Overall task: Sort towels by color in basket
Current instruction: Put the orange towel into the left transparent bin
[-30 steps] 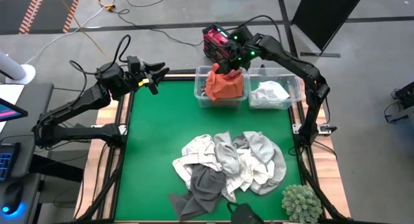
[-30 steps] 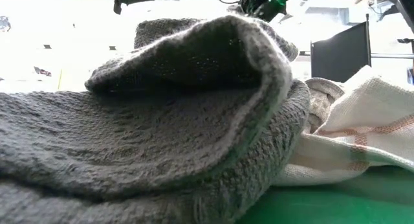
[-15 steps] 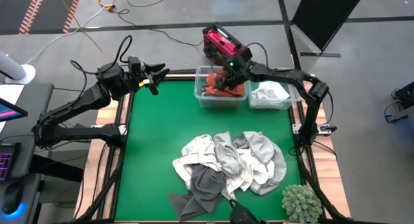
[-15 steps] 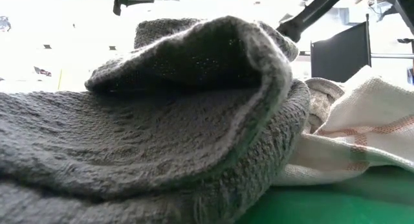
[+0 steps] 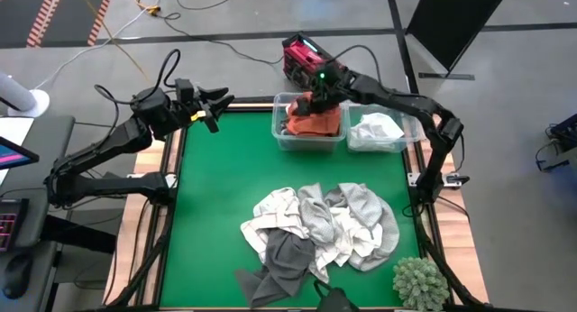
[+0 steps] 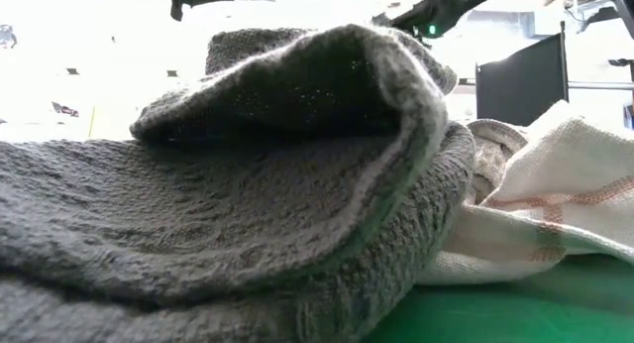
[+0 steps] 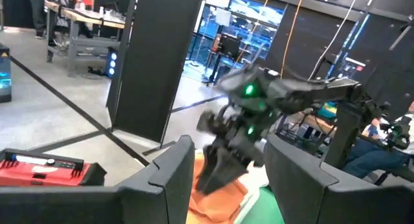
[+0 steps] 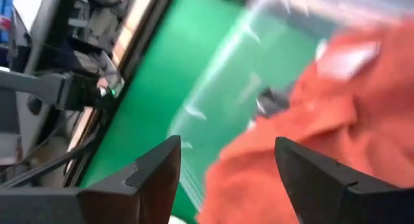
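My left end effector (image 5: 219,103) waits over the far left corner of the tabletop (image 5: 216,186), fingers apart and holding nothing. I park it there, I judge, so it stays out of the way of the bins and the pile.

In the middle of the green mat lies the heap of towels (image 5: 320,229) not yet sorted: white, light grey and dark grey cloths tangled together, well apart from the bins. In the low view a grey towel (image 6: 228,184) fills nearly everything, with a white one (image 6: 555,214) behind it.

At the far edge stand two clear bins side by side. The left bin (image 5: 279,132) holds the orange towel (image 5: 315,124); the right bin (image 5: 413,123) holds a white towel (image 5: 377,130), one colour to each.

My right end effector (image 5: 317,100) hangs just above the orange towel in the left bin. In my right wrist view the fingers (image 8: 155,179) stand spread with the orange cloth below and nothing between them, so it is open. I read this as the drop being done, since the towel sits bunched within the bin.

A green spiky ball (image 5: 419,283) sits at the near right corner, away from the sorting.
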